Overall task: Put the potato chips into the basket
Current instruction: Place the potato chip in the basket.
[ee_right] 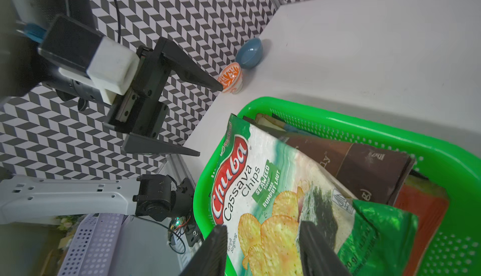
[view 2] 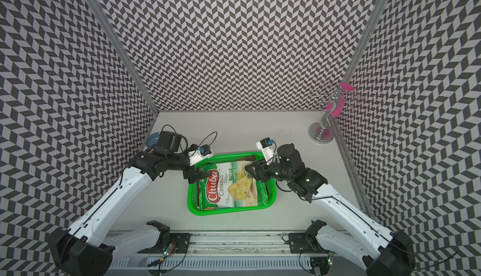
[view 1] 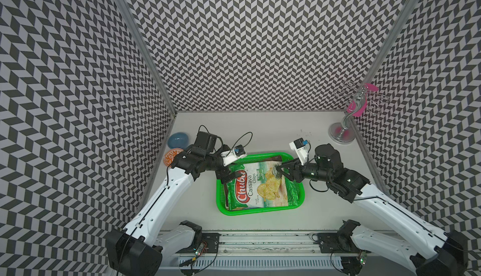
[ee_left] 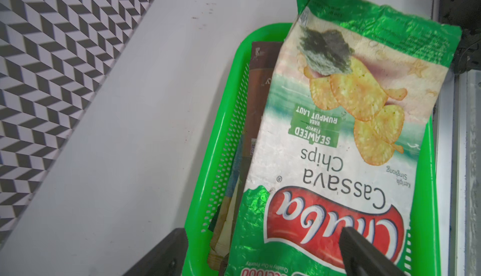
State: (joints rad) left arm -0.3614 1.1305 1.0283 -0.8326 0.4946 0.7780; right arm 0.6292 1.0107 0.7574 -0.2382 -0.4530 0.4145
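The green basket [view 1: 260, 211] [view 2: 229, 211] sits mid-table and holds a stack of potato chips bags. On top lies the green-white Chuba bag [view 1: 260, 186] [view 2: 231, 186] [ee_left: 338, 131] [ee_right: 260, 191]. A brown bag [ee_right: 364, 168] [ee_left: 260, 79] and a red-orange one [ee_right: 421, 204] show under it. My left gripper [view 1: 229, 177] [ee_left: 261, 230] [ee_right: 210, 121] hovers open over the bag's logo end at the basket's [ee_left: 197, 222] left far corner. Well above the bag's other end, my right gripper [view 1: 278, 171] [ee_right: 261, 225] has its jaws apart and holds nothing.
A blue bowl [view 1: 178, 139] [ee_right: 250, 53] and an orange patterned bowl [view 1: 171, 156] [ee_right: 230, 78] stand by the left wall. A metal stand with pink parts [view 1: 343, 131] is at the far right corner. Patterned walls close three sides.
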